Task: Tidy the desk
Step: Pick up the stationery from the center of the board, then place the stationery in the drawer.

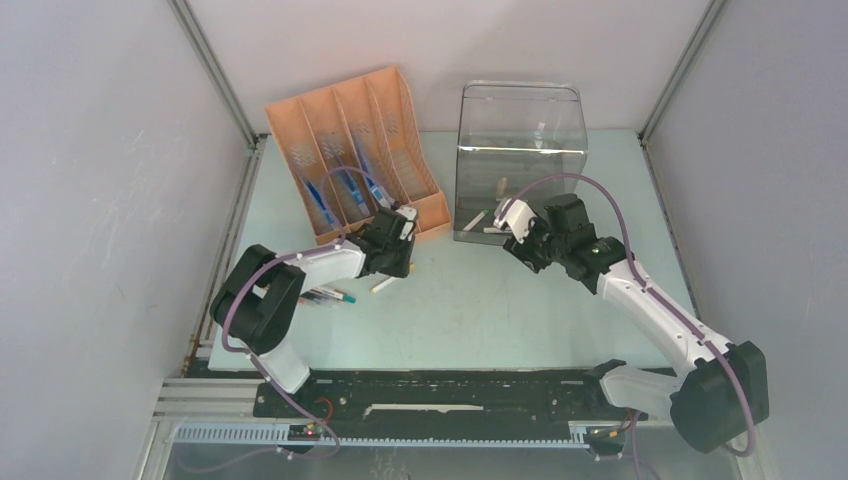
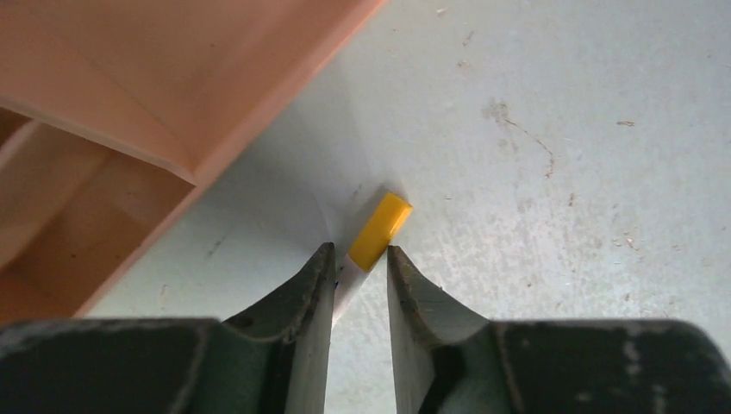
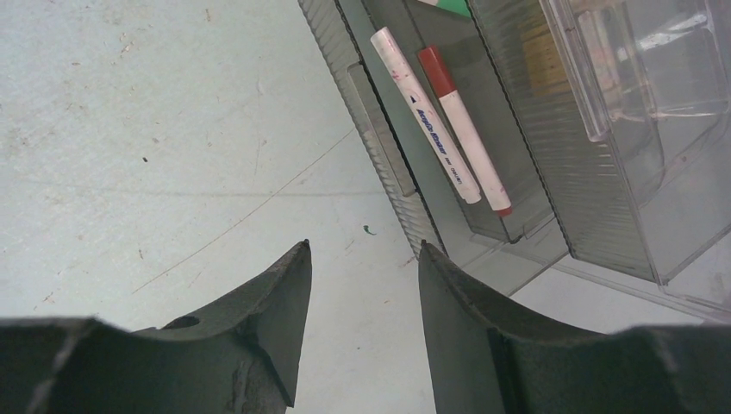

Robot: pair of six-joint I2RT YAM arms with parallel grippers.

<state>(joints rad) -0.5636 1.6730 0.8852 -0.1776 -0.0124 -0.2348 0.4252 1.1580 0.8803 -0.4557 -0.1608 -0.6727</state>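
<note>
the desk (image 1: 520, 310) is the pale mint top lying flat under both sets of jaws, scuffed and specked right below the tips. judged as a thing to handle: stiff, heavy, framed in, smooth and a bit slick, so nothing to take hold of on it. the grabbing goes to the loose bits on top, and round ones will prob roll on that surface. l gripper (image 2: 360, 267) is down at the desk w/ a white marker w/ yellow cap (image 2: 379, 228) lying between its jaws, cap poking out just past the tips. jaws stand narrow on either side of the barrel, but can't tell if they're actually pinching it yet. the marker looks light, stiff, slick plastic. best hold is across the barrel behind the cap, not on the cap itself. orange file sorter (image 2: 129, 86) sits up and to the left of those jaws, near but not touching. r gripper (image 3: 364, 259) has jaws spread w/ nothing between, bare desk under them. ahead and to their right is the clear drawer box (image 1: 520, 150), its front drawer holding a white marker (image 3: 427, 116) and a red-capped marker (image 3: 465, 129) side by side. a few more pens (image 1: 335, 296) lie back by the l arm.
</note>
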